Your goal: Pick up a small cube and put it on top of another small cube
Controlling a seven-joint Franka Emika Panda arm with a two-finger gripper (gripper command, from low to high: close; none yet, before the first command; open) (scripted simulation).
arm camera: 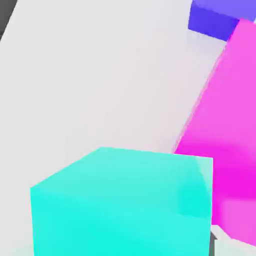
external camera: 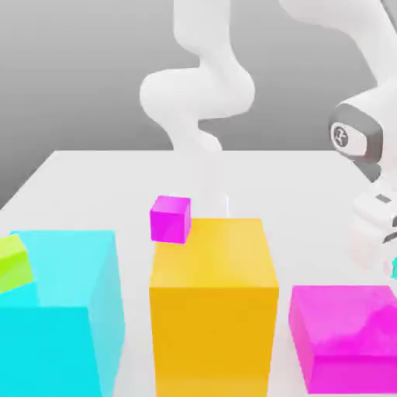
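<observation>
In the exterior view, the white robot arm (external camera: 203, 85) reaches to the exterior view's right edge, where a sliver of the tiny matte teal cube (external camera: 394, 267) shows under the hand. On the white table (external camera: 101, 178) stand a tall orange block with a small magenta cube (external camera: 170, 219) over its back left corner, a huge cyan cube (external camera: 66, 318) and a big magenta block (external camera: 349, 333).

In the hand view, the teal cube sits close up, the claw clamped shut on it, beside the big magenta block and well short of a blue block (arm camera: 212, 20).

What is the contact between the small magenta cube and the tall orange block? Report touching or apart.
Cannot tell. In the exterior view the small magenta cube overlaps the orange block's upper corner, hiding any contact or gap.
</observation>
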